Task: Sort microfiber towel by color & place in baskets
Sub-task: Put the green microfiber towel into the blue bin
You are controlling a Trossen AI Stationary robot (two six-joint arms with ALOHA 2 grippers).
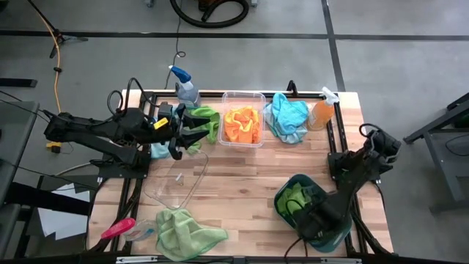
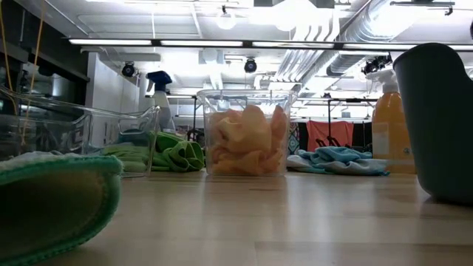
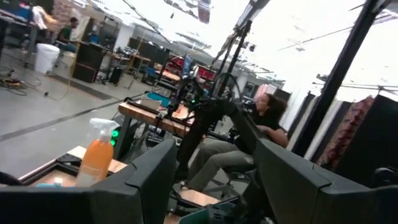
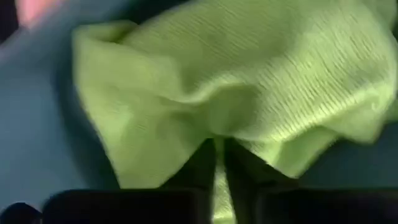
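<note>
Inside teal basin [image 1: 282, 196], right pincer [image 4: 219, 163] closed, seemingly pinching green towel [image 4: 249, 81].

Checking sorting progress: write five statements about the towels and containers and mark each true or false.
1. The clear tub holds orange towels. True.
2. The teal basin holds a blue towel. False: it holds a green towel.
3. The right end effector is down in the basin, fingers together on that green towel. True.
4. A green towel lies on the table's near edge beside a pink-handled tool. True.
5. The blue towel lies inside the clear dish. False: it lies on the table between the tub and the orange spray bottle.
</note>
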